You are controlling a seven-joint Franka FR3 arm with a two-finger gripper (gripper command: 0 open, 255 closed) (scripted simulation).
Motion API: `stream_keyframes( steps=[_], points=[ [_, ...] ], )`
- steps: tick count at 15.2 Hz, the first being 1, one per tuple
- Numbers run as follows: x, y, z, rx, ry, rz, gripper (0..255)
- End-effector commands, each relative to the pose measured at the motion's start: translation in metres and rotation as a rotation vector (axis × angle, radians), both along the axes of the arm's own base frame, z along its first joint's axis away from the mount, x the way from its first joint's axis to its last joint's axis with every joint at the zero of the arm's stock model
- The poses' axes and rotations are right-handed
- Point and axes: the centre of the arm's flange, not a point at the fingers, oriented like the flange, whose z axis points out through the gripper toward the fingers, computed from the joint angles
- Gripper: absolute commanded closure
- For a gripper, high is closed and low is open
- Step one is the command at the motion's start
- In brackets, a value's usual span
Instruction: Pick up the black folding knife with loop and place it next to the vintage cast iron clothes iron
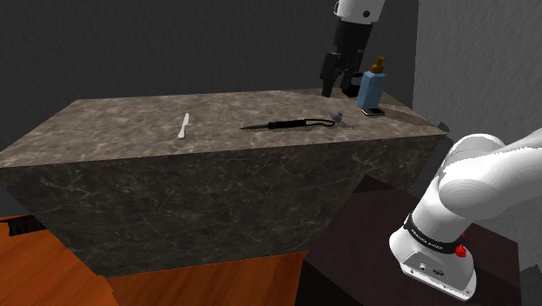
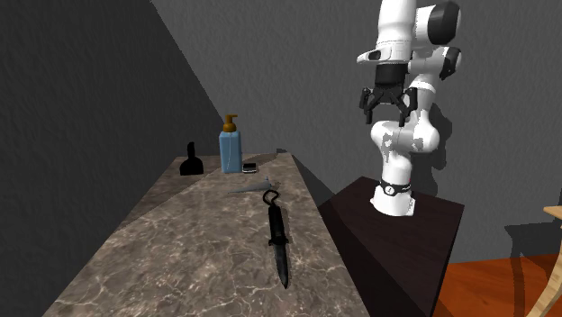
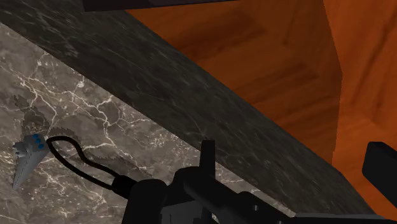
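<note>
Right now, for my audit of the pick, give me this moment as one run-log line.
phase: pre-grasp | gripper: open, raised, empty | knife: flat on counter, not held | iron: upright, apart from knife

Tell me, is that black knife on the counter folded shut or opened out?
Opened out. The knife lies flat on the counter, its blade extended straight in line with the handle.

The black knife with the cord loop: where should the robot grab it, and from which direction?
Probably the handle, the thicker stretch between the cord loop and the crossguard, not the thin tapering blade. The knife lies flat on the stone counter, so come straight down from above, the open end effector straddling the handle's narrow width.
</note>
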Motion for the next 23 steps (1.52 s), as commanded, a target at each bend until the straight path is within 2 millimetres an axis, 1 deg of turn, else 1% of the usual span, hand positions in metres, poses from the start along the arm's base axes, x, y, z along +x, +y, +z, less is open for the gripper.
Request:
stream_keyframes(
  steps=[1,7,12,18,23],
  points=[
    [0.0,0.0,0.0,0.0,0.0,0.0,0],
    [0.045,-0.051,-0.044,-0.01,0.019,0.164,0],
    [0.089,-0.088,-0.081,-0.017,0.034,0.3,0],
    [0.146,-0.125,-0.126,-0.027,0.053,0.464,0],
    [0.197,-0.148,-0.164,-0.035,0.068,0.6,0]
  ],
)
